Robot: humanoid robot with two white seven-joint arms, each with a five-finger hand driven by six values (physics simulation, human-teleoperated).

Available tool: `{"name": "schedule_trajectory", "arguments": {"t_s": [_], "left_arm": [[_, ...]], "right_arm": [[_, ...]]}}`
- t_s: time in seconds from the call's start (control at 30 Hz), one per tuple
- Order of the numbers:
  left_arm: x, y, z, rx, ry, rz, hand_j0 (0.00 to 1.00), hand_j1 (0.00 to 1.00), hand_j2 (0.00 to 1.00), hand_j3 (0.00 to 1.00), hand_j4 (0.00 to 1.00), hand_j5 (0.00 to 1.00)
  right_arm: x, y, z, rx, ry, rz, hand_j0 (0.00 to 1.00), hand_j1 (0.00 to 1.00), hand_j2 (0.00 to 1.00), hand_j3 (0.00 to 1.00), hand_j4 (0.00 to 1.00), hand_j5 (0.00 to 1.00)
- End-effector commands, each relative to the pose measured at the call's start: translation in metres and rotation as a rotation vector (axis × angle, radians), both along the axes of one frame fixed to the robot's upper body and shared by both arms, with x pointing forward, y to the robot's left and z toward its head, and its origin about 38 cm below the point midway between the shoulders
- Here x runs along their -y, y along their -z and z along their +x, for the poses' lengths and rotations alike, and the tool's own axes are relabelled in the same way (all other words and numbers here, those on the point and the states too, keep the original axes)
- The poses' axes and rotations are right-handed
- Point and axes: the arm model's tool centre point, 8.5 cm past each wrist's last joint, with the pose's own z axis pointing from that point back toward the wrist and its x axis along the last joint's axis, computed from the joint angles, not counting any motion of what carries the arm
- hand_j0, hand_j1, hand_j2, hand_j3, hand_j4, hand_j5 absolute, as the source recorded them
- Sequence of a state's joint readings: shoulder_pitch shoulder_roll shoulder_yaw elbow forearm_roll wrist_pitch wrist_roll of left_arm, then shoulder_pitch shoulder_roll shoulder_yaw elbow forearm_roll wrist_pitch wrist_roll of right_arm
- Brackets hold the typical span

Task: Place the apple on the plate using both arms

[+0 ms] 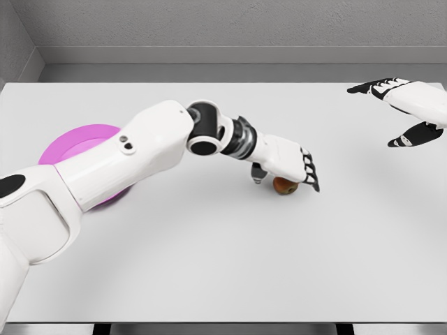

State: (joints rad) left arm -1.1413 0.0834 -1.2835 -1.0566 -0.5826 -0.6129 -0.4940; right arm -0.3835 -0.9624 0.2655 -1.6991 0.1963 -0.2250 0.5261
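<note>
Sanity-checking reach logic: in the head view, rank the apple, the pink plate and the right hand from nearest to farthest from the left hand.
1. apple: directly under the left hand, whose fingers drape over it, centre of the table.
2. right hand: far right, open, hovering near the table's back edge.
3. pink plate: far left, partly hidden behind the left arm.

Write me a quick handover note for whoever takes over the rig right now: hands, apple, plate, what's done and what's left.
Left hand: reached across the table, cupped over the apple; whether the grasp has closed is unclear.
Right hand: raised at the far right, fingers spread, holding nothing.
Apple: on the white table, right of center.
Pink plate: far left, partly hidden behind the left arm, nothing visible on it.
Done: left hand has reached the apple.
Left: secure it, lift it, carry it to the plate.
</note>
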Motion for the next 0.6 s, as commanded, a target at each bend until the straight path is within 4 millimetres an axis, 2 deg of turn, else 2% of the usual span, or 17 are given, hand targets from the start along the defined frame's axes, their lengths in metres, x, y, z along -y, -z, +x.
{"name": "schedule_trajectory", "arguments": {"t_s": [0.0,0.07,0.1,0.13,0.17,0.37,0.5,0.57], "left_arm": [[0.005,-0.005,-0.009,0.005,0.032,-0.014,1.00,1.00,1.00,1.00,1.00,1.00],[0.006,-0.005,-0.010,0.006,0.036,-0.012,1.00,1.00,1.00,1.00,1.00,1.00],[0.003,-0.003,-0.009,0.004,0.030,0.016,0.95,0.95,0.95,0.95,0.95,0.95],[0.002,-0.002,-0.008,0.004,0.028,0.024,0.85,0.85,0.85,0.85,0.85,0.85],[0.002,-0.002,-0.007,0.004,0.024,0.026,0.82,0.82,0.82,0.82,0.82,0.82],[0.000,0.002,-0.001,-0.003,0.000,0.039,0.82,0.82,0.82,0.82,0.82,0.82],[-0.004,0.007,0.001,-0.001,-0.011,0.073,0.78,0.78,0.78,0.78,0.78,0.78],[-0.004,0.007,0.001,-0.001,-0.011,0.074,0.63,0.63,0.63,0.63,0.63,0.63]], "right_arm": [[0.001,-0.001,0.000,0.001,0.001,0.001,1.00,1.00,1.00,1.00,1.00,1.00],[0.000,-0.001,0.000,-0.001,0.001,0.001,1.00,1.00,1.00,1.00,1.00,1.00],[0.001,0.000,0.000,-0.002,0.001,0.001,1.00,1.00,1.00,1.00,1.00,1.00],[0.001,0.000,0.000,-0.002,0.001,0.001,1.00,1.00,1.00,1.00,1.00,1.00],[0.001,0.001,0.000,-0.003,0.003,0.001,1.00,1.00,1.00,1.00,1.00,1.00],[0.001,0.002,-0.001,-0.008,0.002,0.001,1.00,1.00,1.00,1.00,1.00,1.00],[0.001,0.003,-0.001,-0.008,0.003,0.001,1.00,1.00,1.00,1.00,1.00,1.00],[0.001,0.003,-0.001,-0.010,0.002,0.001,1.00,1.00,1.00,1.00,1.00,1.00]]}}
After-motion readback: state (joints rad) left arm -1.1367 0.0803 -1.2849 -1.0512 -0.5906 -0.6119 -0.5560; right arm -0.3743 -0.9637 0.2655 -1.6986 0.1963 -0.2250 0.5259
